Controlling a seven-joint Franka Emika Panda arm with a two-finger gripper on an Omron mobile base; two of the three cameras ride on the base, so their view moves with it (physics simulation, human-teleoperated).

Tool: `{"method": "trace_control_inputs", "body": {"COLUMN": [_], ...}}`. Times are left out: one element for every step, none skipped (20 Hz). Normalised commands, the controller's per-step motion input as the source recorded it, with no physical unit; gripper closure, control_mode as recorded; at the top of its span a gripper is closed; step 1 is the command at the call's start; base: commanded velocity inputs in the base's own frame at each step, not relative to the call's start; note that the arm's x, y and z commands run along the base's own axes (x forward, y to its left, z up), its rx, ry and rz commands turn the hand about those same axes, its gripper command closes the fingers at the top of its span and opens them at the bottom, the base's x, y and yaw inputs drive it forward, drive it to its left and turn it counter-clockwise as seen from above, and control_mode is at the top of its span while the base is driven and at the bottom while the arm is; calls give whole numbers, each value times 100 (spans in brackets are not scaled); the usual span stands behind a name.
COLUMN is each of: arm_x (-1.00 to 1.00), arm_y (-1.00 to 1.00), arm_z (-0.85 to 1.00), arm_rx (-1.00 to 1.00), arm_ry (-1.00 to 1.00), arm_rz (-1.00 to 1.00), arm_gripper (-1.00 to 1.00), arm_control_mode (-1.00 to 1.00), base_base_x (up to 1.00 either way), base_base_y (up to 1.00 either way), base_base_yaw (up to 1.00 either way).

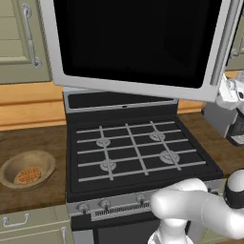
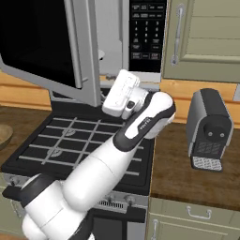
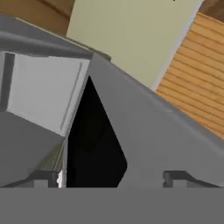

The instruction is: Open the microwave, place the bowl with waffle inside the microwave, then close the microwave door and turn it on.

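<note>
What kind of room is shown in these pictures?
It looks like a home kitchen: a black gas stove sits in a wooden counter, a microwave hangs above it, and a coffee machine stands beside beige cabinets.

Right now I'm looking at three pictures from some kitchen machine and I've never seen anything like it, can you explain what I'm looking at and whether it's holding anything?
This is a computer-rendered kitchen with a white robot arm on a base that can drive. Two pictures come from cameras on that base, behind the arm to its left and right. The third comes from a camera on the hand, looking along its tool, whose two dark tips appear apart with nothing between them.

The microwave hangs above a black gas stove. The microwave door is swung partly open, and the hand is up beside its edge.

On the wooden counter left of the stove sits the bowl with the waffle in it, untouched. A grey coffee machine stands to the stove's right.
</note>
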Motion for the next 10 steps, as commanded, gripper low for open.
{"method": "trace_control_inputs", "body": {"arm_x": [-98,-100,-100,-100,-100,-100,-100,-100,-100,-100], "arm_y": [82,79,85,92,98,100,100,100,100,100], "arm_z": [18,18,19,20,21,16,13,9,0,0], "arm_rx": [-11,-11,-11,-10,-9,-8,-6,-4,0,0], "arm_ry": [-49,-52,-51,-49,-48,-48,-47,-46,-43,-40], "arm_rz": [35,27,25,22,18,16,13,10,6,5], "arm_gripper": [-100,-100,-100,-100,-100,-100,-100,-100,-100,-100], "arm_control_mode": [-100,-100,-100,-100,-100,-100,-100,-100,-100,-100], "base_base_x": [0,0,0,0,0,0,0,0,0,0], "base_base_y": [0,0,0,0,0,0,0,0,0,0], "base_base_yaw": [0,0,0,0,0,0,0,0,0,0]}}
